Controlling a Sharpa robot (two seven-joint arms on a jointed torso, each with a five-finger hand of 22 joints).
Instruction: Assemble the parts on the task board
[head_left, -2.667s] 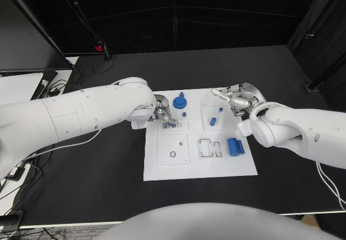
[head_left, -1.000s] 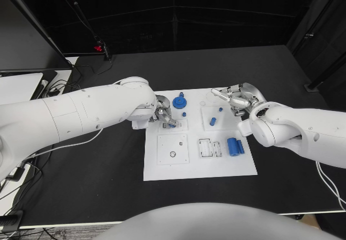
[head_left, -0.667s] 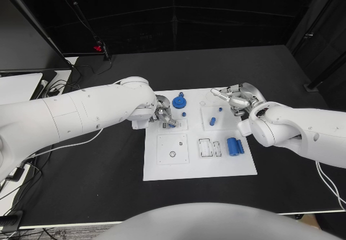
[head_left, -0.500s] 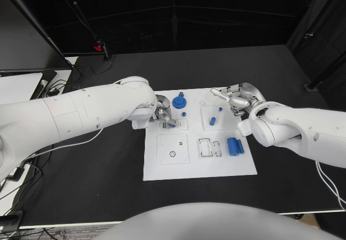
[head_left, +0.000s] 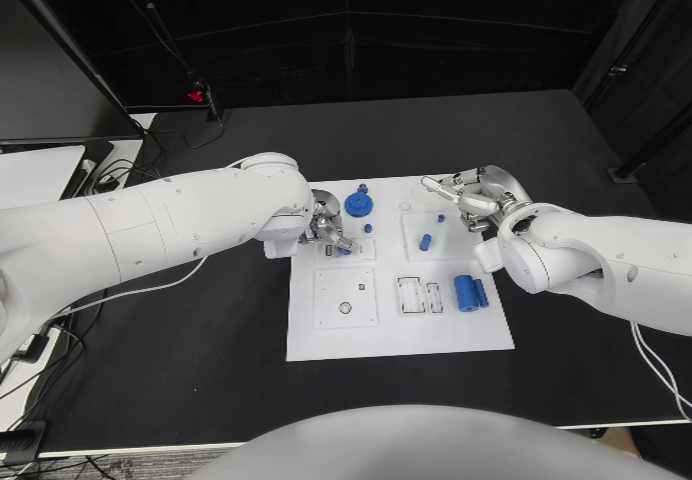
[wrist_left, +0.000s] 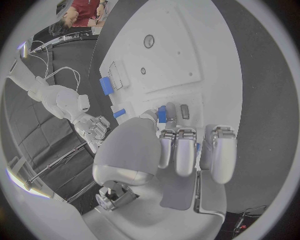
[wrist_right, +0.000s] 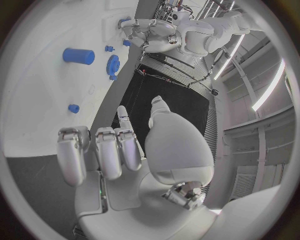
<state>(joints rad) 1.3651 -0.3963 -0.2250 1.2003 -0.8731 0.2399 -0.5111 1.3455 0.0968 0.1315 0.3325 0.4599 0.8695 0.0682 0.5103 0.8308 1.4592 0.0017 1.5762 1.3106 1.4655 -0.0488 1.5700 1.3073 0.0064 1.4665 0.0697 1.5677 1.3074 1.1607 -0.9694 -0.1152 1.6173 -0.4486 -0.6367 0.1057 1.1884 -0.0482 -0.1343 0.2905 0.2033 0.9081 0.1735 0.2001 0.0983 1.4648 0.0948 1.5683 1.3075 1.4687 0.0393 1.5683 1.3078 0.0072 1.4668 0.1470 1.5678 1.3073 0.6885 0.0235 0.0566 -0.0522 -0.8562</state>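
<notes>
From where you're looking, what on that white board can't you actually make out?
- Left hand: in the head view its fingers cover the board spot beneath; whether it holds a blue part is unclear.
- Right hand: the task board corner under it is hidden.
- The empty slots are too small to tell shapes.

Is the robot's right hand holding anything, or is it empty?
Empty. The right robot hand has its fingers spread above the task board, with nothing between them; the nearest blue cylinder lies apart on the board.
</notes>
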